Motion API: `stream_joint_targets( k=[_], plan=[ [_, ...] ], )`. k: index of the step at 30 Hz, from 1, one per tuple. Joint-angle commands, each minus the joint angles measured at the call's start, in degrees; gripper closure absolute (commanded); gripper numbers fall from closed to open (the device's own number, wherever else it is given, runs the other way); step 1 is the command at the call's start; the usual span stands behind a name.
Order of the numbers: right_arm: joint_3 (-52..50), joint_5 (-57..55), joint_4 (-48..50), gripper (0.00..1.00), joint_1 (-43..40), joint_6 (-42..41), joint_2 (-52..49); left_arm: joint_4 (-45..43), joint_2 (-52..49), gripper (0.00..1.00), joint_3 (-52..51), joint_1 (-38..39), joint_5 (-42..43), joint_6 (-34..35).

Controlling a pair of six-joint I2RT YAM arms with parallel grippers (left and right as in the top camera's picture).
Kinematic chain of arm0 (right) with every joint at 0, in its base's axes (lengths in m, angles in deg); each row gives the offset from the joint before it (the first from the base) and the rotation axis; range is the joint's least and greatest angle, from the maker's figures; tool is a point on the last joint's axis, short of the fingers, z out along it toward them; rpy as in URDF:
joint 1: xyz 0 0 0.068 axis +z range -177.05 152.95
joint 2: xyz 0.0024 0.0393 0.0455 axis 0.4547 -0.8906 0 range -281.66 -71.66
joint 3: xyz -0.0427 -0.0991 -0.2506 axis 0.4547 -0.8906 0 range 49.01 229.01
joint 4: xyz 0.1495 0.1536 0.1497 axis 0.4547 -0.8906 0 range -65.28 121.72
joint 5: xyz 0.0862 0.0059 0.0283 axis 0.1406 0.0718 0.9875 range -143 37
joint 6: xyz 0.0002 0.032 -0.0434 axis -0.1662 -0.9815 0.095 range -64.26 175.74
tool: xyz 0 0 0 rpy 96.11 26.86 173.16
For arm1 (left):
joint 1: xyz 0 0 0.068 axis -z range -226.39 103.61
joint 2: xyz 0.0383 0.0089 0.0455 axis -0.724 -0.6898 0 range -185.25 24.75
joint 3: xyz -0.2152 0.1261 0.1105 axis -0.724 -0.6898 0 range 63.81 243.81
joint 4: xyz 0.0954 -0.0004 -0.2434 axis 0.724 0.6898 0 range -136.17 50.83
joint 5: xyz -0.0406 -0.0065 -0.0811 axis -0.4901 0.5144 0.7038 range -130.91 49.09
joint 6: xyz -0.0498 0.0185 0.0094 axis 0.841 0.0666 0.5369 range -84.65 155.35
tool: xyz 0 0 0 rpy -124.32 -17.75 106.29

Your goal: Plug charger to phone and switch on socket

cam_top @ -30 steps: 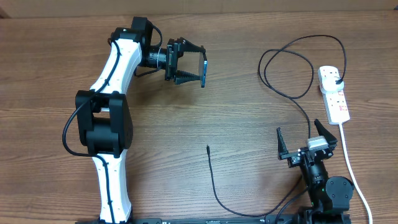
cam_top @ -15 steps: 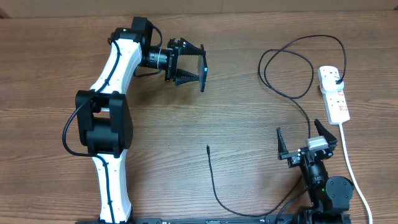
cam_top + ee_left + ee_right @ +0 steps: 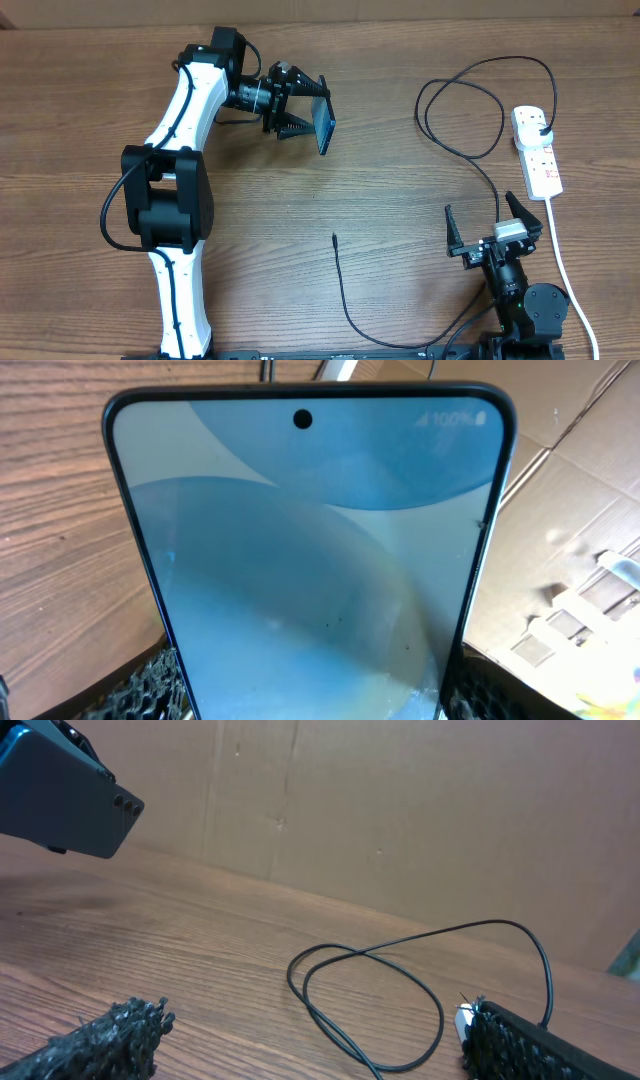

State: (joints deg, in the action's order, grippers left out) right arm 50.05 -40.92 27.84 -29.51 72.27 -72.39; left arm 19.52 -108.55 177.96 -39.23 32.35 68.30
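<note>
Left of the socket [image 3: 535, 150], the charger [image 3: 334, 239] lies in wide loops on the surface [image 3: 400, 180], so a low reach from that side crosses cable. Its plug fills the socket's far end, while the near outlets are uncovered from above. From the socket's near end the white cord [image 3: 558, 250] runs toward the front edge, just beside the right gripper [image 3: 485, 215], whose fingers stand spread wide. A charger strand also reaches that gripper. Further left of the socket, past the loops, bare wood surrounds the charger's tip. Well left and farther back, the left gripper [image 3: 322, 112] clamps the phone [image 3: 326, 122] above the surface.
</note>
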Motion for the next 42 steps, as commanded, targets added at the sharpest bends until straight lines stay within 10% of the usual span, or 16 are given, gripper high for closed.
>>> stream_joint_targets(
  k=[1,23,42],
  plan=[
    [-0.6,1.5,0.7,0.0,0.3,-0.3,0.6,-0.2,-0.3,0.96,1.9,0.4,0.9,-1.3],
    [6.8,2.7,1.5,0.0,0.2,-7.8,-2.5,-1.9,-0.3,0.96,1.9,0.4,1.1,-1.7],
    [29.0,11.0,-3.2,0.0,0.2,-16.0,-32.8,-3.8,-0.3,0.96,1.9,0.4,-0.7,0.2]
  ],
)
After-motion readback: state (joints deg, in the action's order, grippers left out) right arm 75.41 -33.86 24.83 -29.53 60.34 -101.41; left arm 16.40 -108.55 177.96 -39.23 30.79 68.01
